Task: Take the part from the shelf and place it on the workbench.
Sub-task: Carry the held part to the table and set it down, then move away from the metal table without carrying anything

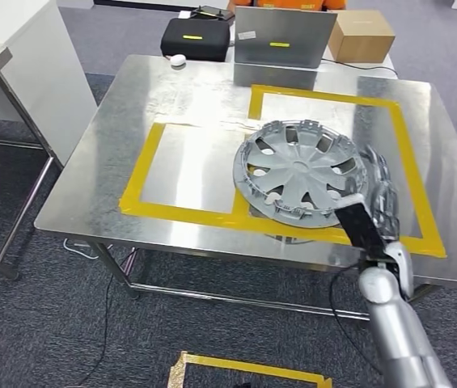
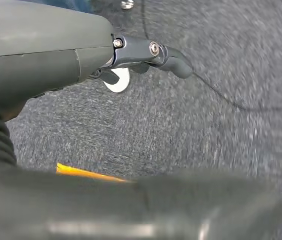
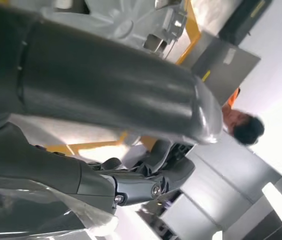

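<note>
The part is a silver wheel cover (image 1: 302, 174), lying face down on the steel workbench (image 1: 183, 97) across the yellow tape frames; its near edge looks slightly raised. My right hand (image 1: 379, 202) is just off its right rim, holding nothing. In the right wrist view the cover (image 3: 132, 20) lies just beyond the thick thumb, with the darker fingers (image 3: 158, 182) curled beside it. My left hand (image 2: 146, 52) hangs over the grey carpet with its fingers stretched out and nothing in them.
At the bench's far edge stand a laptop (image 1: 284, 36), a black case (image 1: 195, 36), a white mouse (image 1: 178, 59) and a cardboard box (image 1: 360, 34). A person in orange (image 1: 286, 4) is behind them. A white desk (image 1: 24, 65) stands left. Yellow tape (image 1: 250, 370) marks the floor.
</note>
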